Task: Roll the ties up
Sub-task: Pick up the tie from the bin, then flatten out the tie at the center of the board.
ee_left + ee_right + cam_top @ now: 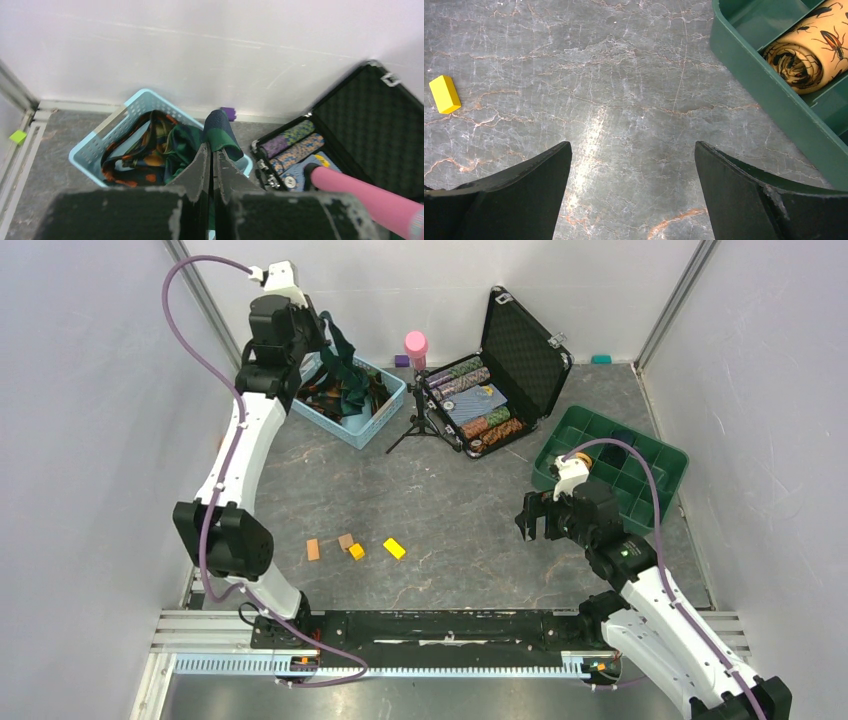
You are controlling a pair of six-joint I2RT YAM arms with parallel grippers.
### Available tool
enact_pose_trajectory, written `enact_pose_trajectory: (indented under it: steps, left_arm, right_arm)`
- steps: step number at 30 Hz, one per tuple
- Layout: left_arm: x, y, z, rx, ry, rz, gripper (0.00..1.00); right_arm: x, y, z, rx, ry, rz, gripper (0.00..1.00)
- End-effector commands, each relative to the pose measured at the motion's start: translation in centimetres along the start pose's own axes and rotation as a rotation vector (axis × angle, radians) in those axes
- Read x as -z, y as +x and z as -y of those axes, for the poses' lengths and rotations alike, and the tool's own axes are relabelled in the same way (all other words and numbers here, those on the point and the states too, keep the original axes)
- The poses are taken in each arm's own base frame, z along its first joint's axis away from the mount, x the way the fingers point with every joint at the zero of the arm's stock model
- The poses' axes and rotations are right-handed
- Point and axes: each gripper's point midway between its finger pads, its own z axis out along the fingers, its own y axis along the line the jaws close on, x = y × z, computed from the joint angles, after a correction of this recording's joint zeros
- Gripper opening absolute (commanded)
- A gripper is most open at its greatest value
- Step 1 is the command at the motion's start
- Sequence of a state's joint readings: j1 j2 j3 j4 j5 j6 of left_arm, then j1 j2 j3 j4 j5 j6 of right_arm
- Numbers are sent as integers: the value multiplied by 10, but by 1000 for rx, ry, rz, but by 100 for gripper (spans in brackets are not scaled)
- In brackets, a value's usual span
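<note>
plaid tie (222, 131) | soft green-navy fabric, folded over | pinched in left gripper (210, 148)

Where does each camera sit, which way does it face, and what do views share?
Top external: above and behind the bases, looking down at the table; left arm and right arm show.
Left wrist: faces the back wall over the blue basket and black case; its shut jaws pinch the plaid tie.
Right wrist: looks down at table, yellow block, green tray holding a rolled tie; open jaws show.
Shared: basket and case, top with left wrist; block and tray, top with right wrist.
</note>
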State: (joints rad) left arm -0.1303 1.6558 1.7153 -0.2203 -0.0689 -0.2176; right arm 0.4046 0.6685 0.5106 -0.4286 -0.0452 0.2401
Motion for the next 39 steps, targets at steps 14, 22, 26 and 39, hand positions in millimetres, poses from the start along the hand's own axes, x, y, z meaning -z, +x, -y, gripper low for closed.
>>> enact_pose_trajectory:
  steps: [14,22,26,39]
  left_arm:
    - [127,-134,32,-133,133,294,2]
    - [173,-176,45,-113,188,412,2]
    - [190,-192,52,-109,217,451,2]
    - [253,-252,80,-76,357,601,2]
  right_arm:
    - [-4,-1,-7,-41,-34,2,99]
    - [-3,1,-10,-51,-46,4,99]
    - [-3,2,-10,-53,-48,6,99]
    - [-2,1,-10,-54,-51,13,99]
